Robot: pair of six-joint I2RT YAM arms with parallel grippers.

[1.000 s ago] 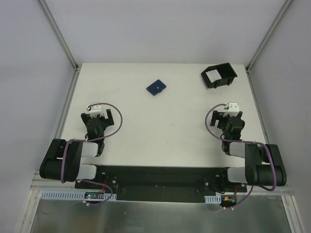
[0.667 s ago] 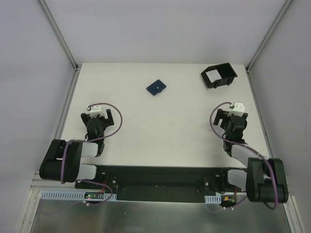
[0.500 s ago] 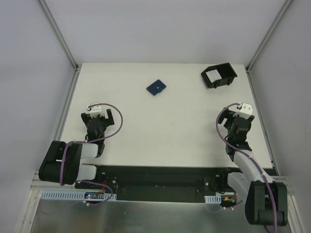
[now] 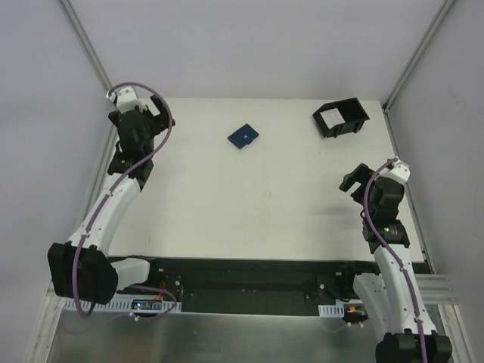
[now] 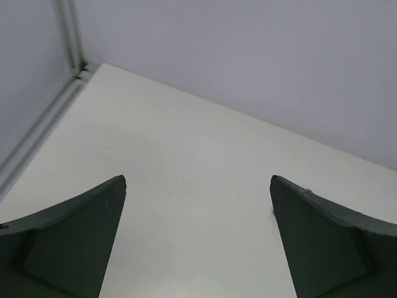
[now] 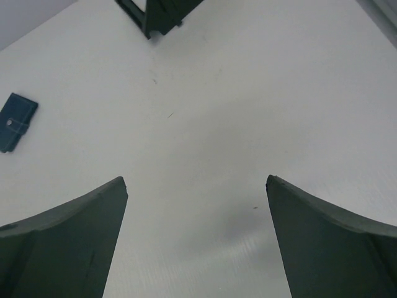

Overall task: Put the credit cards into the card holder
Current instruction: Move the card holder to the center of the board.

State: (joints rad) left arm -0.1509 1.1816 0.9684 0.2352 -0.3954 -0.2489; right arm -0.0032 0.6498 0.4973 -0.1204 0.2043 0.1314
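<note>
The card holder [image 4: 243, 137] lies folded near the middle of the bench's far edge. The credit cards [image 4: 330, 118] sit in the black box [image 4: 355, 113] at the far right corner, likely staged for picking. We stretch our left arm [image 4: 113, 200] toward the far left corner, and our right arm [image 4: 393, 249] stands by the right edge. Both jaws gape, grasping nothing.

the card holder [image 4: 243, 137], at 12 o'clock on the off-white table [image 4: 249, 204], is seen in dark blue with a pale dot. the box [image 4: 354, 121] at 1 o'clock is shown black, the credit cards [image 4: 330, 117] inside white. purple cables [image 4: 168, 115] are carried by black-and-white arms [image 4: 113, 204].
</note>
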